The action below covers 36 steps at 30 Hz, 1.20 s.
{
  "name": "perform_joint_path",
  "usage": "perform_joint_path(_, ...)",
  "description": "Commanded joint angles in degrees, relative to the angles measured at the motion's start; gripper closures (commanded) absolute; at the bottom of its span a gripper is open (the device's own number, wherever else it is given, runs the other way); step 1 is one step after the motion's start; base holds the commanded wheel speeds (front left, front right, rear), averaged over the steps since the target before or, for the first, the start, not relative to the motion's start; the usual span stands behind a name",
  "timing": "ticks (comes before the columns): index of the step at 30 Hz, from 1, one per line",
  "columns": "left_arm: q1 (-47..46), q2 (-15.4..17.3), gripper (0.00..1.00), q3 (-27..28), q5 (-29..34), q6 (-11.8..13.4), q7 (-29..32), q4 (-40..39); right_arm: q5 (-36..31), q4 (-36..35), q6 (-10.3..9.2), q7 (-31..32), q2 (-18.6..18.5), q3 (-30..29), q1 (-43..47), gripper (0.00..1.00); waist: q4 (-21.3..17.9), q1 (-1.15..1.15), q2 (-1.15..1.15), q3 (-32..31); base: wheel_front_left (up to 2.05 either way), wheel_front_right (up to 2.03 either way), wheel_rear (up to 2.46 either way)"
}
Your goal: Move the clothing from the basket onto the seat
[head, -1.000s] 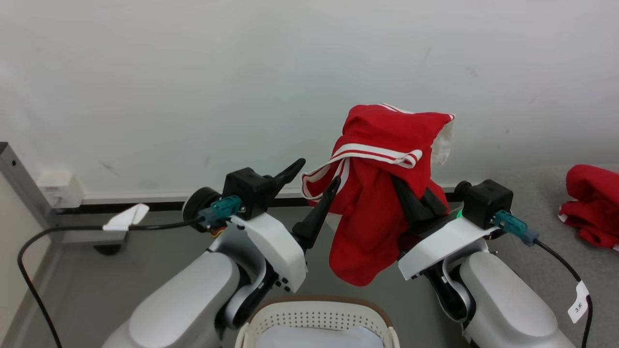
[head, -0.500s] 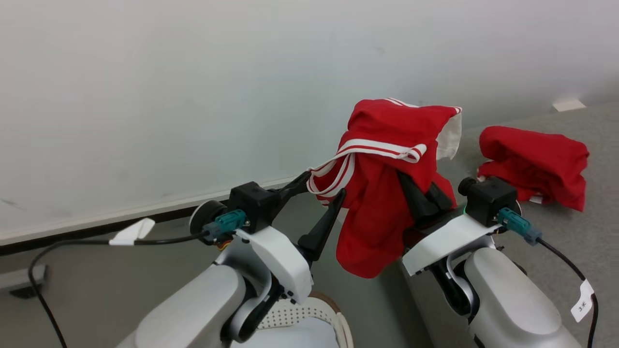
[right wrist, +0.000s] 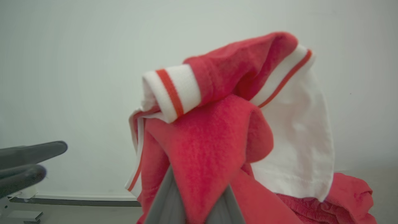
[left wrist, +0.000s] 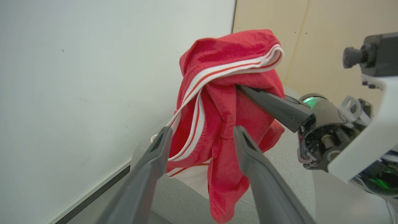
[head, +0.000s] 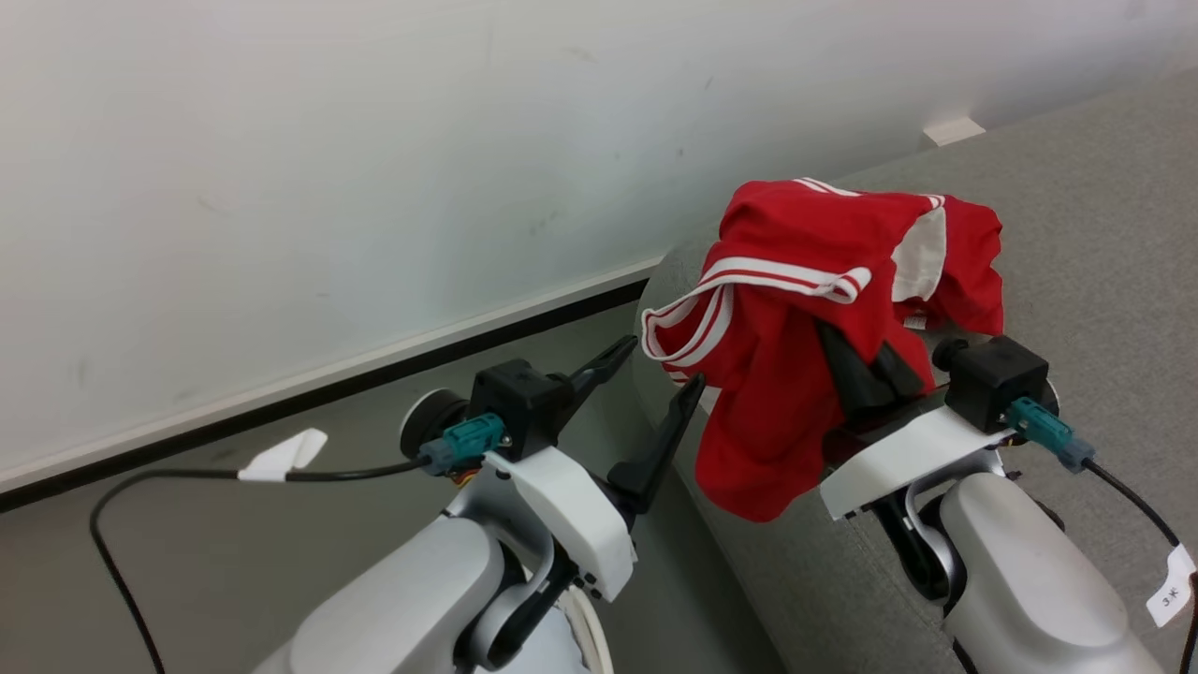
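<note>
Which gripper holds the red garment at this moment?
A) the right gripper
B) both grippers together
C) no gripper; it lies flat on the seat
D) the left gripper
A: the right gripper is shut on the garment, which hangs from it in the air, while the left gripper stands open beside it and grips nothing.

Red garments number two: the hanging garment [head: 777, 374] at the near middle and a second garment [right wrist: 348, 193] beyond it, to the right (partly hidden). One grey seat [head: 1076, 187]. One basket [head: 591, 637], a sliver of rim. Two tools: left tool [head: 661, 365], right tool [head: 866, 367]. Two black cables: left cable [head: 187, 475], right cable [head: 1132, 501].
</note>
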Motion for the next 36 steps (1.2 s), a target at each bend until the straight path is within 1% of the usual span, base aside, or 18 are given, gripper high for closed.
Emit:
perform_joint_path(1,-0.4,0.1,0.00,-0.1,-0.3,-0.2,-0.2,-0.1,-0.6,-0.5,-0.13,0.0,-0.5,-0.6,0.3,1.00,-0.7,0.00,0.00,1.1,0.00,0.00,0.00)
perform_joint_path(5,-1.6,-0.1,0.00,-0.6,0.4,-0.7,0.1,-0.4,-1.0,-1.3,-0.14,0.0,-1.2,-3.6,0.0,1.00,-0.7,0.00,0.00,3.6,0.00,0.00,0.00)
perform_joint_path(8,-3.7,0.0,0.00,-1.2,1.3,-1.4,1.1,-1.4,-1.3,-2.9,-0.13,0.0,-1.8,-7.4,-1.3,1.00,0.4,0.00,0.00,7.7,0.00,0.00,0.00)
perform_joint_path(13,-8.3,0.2,0.00,-2.5,3.3,-3.5,3.0,-3.3,-3.0,-5.5,-0.13,0.0,-3.4,-15.4,-5.1,1.00,3.7,0.00,0.00,16.4,0.00,0.00,0.00)
perform_joint_path(18,-12.6,-0.2,0.00,-2.9,4.4,-5.1,3.8,-5.0,-5.5,-5.0,-0.13,0.0,-7.1,-23.9,-11.3,1.00,7.9,0.00,0.00,24.3,0.00,0.00,0.00)
perform_joint_path(24,-14.7,-0.9,0.00,-3.1,4.7,-6.3,3.0,-5.8,-7.1,-0.1,-0.13,0.2,-11.8,-36.2,-20.6,1.00,13.0,0.00,0.00,29.8,0.00,0.00,0.00)
perform_joint_path(27,-14.6,-0.6,0.00,-3.3,4.7,-6.6,2.9,-5.7,-8.5,3.9,-0.13,0.9,-13.0,-43.0,-24.3,1.00,15.2,0.00,0.00,31.1,0.00,0.00,0.00)
perform_joint_path(31,-14.1,-0.1,0.00,-3.3,4.5,-6.3,2.6,-5.9,-14.4,10.1,-0.13,0.7,-15.2,-51.8,-27.4,1.00,17.4,0.00,0.00,31.9,0.00,0.00,0.00)
perform_joint_path(35,-13.8,0.2,0.00,-3.1,4.2,-6.2,2.2,-6.1,-21.7,15.9,-0.13,0.5,-15.4,-61.5,-27.0,1.00,18.8,0.00,0.00,32.0,0.00,0.00,0.00)
perform_joint_path(36,-13.8,0.3,0.00,-3.0,4.3,-6.1,2.0,-6.2,-23.8,16.9,-0.14,0.4,-15.2,-64.2,-26.4,0.97,18.9,0.00,0.00,32.1,0.00,0.00,0.00)
